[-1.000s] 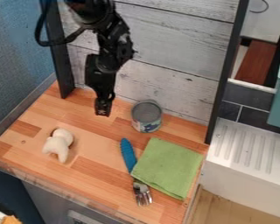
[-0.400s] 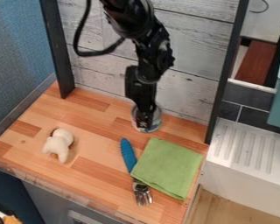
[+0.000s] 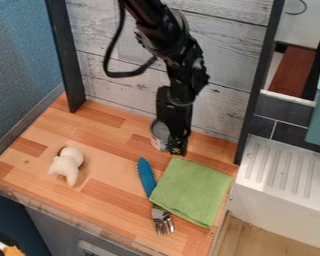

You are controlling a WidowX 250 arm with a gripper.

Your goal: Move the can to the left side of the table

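The black gripper hangs at the right front side of the can, its lower end above the green cloth's back corner. The grey metal can stands upright near the back wall, right of the table's middle, with its right part hidden behind the gripper. Whether the two touch cannot be made out. The wooden table extends left from the can.
A folded green cloth lies at the right front. Beside it is a fork with a blue handle. A white plush toy lies at the left. The plank wall bounds the back.
From the can's left, the arm has swung right, passing over the can to its right front side. The can appears to stand in the same place.
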